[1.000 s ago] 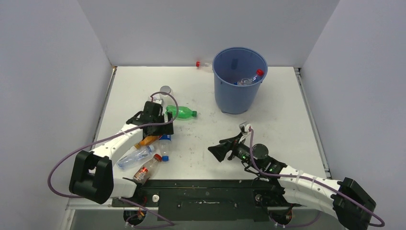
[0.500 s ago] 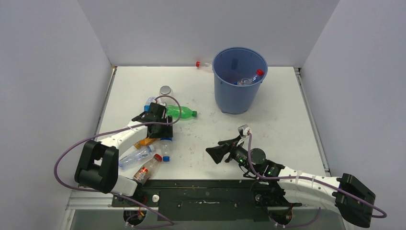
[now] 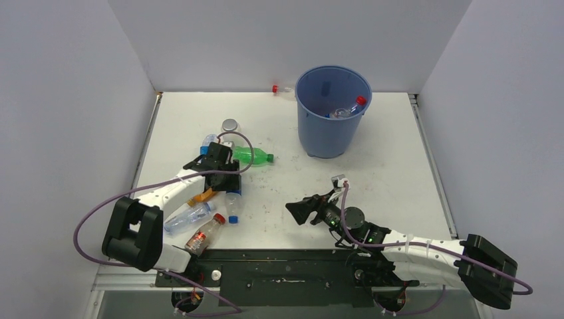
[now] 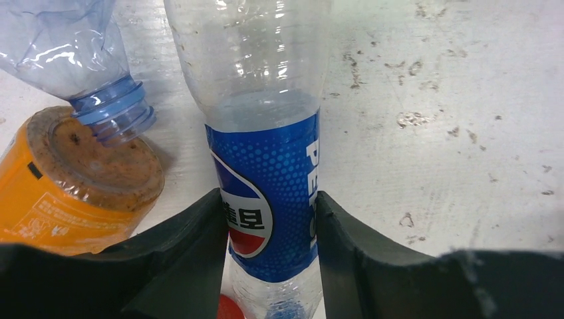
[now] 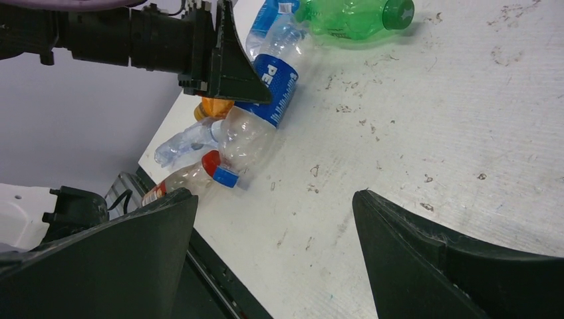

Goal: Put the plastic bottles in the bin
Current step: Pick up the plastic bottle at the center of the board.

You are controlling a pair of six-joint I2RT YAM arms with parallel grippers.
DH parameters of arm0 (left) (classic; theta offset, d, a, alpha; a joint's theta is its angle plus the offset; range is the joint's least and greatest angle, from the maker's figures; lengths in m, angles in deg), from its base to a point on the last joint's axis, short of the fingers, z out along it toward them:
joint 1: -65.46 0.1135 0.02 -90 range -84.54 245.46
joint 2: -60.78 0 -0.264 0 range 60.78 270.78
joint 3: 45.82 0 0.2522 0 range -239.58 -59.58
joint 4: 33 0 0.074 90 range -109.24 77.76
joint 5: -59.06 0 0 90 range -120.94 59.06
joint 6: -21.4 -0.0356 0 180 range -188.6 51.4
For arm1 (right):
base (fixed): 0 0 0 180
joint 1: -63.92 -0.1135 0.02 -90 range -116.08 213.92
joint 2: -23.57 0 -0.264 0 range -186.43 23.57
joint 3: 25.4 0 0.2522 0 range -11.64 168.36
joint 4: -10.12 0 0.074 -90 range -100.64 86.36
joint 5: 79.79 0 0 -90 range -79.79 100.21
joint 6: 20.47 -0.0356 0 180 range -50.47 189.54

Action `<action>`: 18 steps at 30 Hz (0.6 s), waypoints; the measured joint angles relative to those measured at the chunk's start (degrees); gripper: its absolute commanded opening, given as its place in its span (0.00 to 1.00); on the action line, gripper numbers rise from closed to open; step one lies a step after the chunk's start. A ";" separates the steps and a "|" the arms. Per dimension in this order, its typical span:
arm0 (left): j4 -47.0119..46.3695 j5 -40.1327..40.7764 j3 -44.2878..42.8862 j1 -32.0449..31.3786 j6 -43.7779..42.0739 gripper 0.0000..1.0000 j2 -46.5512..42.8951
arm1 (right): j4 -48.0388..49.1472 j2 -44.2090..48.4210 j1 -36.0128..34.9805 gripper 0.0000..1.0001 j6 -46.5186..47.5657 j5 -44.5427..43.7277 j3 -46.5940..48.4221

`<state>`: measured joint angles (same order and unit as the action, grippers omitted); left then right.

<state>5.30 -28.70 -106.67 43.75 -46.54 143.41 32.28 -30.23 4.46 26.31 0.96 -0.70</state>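
The Pepsi bottle (image 4: pixel 266 166) lies on its side at about nine o'clock on the table (image 3: pixel 386 166), with the bin (image 3: pixel 330 129) off toward its two o'clock. The left gripper (image 4: pixel 269 226) has its jaws pressed against both sides of the blue label, mid-body. That looks a sound hold. The thin plastic seems empty, so it is probably light, smooth, and apt to dent or slip under a hard squeeze. The right gripper (image 5: pixel 274 199) hangs wide and empty near six o'clock.
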 measured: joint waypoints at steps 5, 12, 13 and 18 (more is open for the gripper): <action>-1.66 -2.08 3.67 -1.09 2.38 0.16 -11.32 | 1.75 -0.72 -0.28 0.90 -0.42 1.01 -0.87; -22.45 -7.30 17.94 -5.03 15.32 0.05 -41.33 | 4.57 -3.80 -4.09 0.89 1.68 4.37 1.42; -27.12 -7.21 20.81 -5.64 17.75 0.03 -44.65 | 5.16 -4.04 -5.18 0.90 2.08 4.28 1.77; -43.89 -3.98 32.96 -8.96 28.92 0.00 -53.33 | 8.44 -6.08 -10.29 0.90 4.31 2.51 4.39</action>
<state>-38.59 -32.67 -73.71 34.79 -17.62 90.08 40.72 -36.31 -5.84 30.62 3.47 3.69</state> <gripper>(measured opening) 0.412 0.897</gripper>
